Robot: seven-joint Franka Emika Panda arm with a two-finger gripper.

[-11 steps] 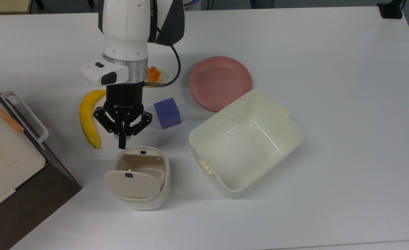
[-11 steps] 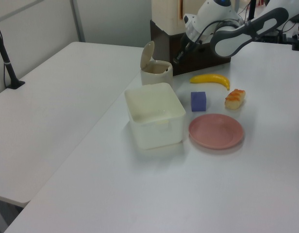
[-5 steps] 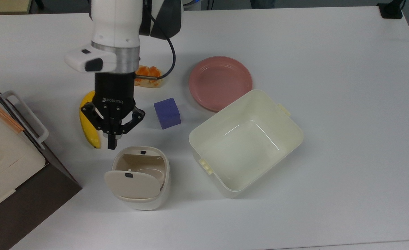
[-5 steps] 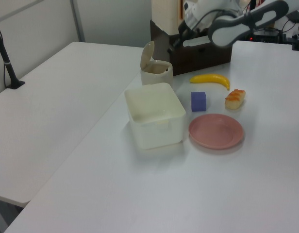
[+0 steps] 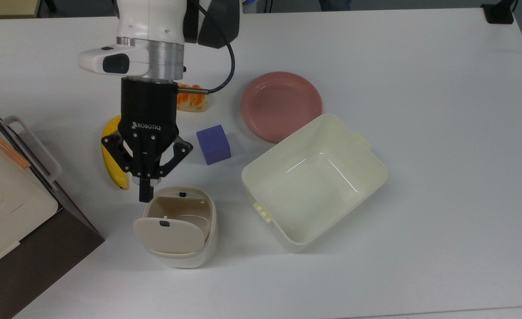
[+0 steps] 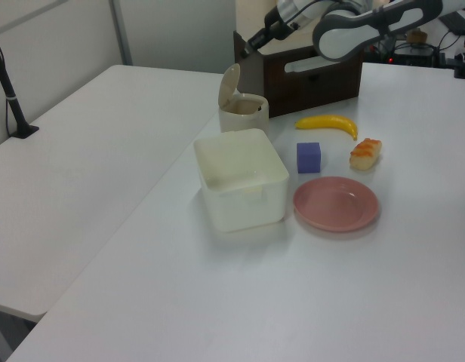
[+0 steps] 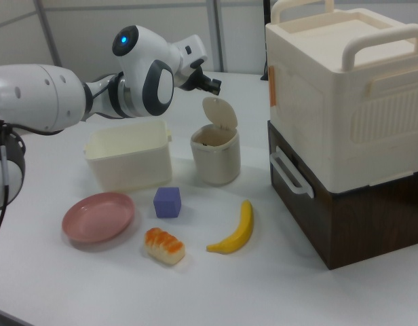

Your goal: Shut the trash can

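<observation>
The trash can (image 5: pixel 182 259) is a small cream bin near the top view's lower left, also seen in the left view (image 6: pixel 244 119) and the right view (image 7: pixel 216 163). Its beige lid (image 5: pixel 168 235) with a small dark button stands up open, and the inside shows. My gripper (image 5: pixel 145 195) is shut with nothing in it. It hangs above the table, with its tip just off the can's rim on the side away from the lid. In the right view my gripper (image 7: pixel 214 85) hovers a little above the raised lid (image 7: pixel 220 113).
A banana (image 5: pixel 109 165) lies partly under the gripper. A purple cube (image 5: pixel 214 144), an orange food piece (image 5: pixel 192 101) and a pink plate (image 5: pixel 281 105) sit beyond. A large lidless cream tub (image 5: pixel 269 177) stands right of the can. A brown cabinet (image 5: pixel 21 252) with a cream box fills the top view's left.
My gripper has risen and shifted toward the top view's left, from beside the can's rim to higher above it. It stays shut. The lid has not moved.
</observation>
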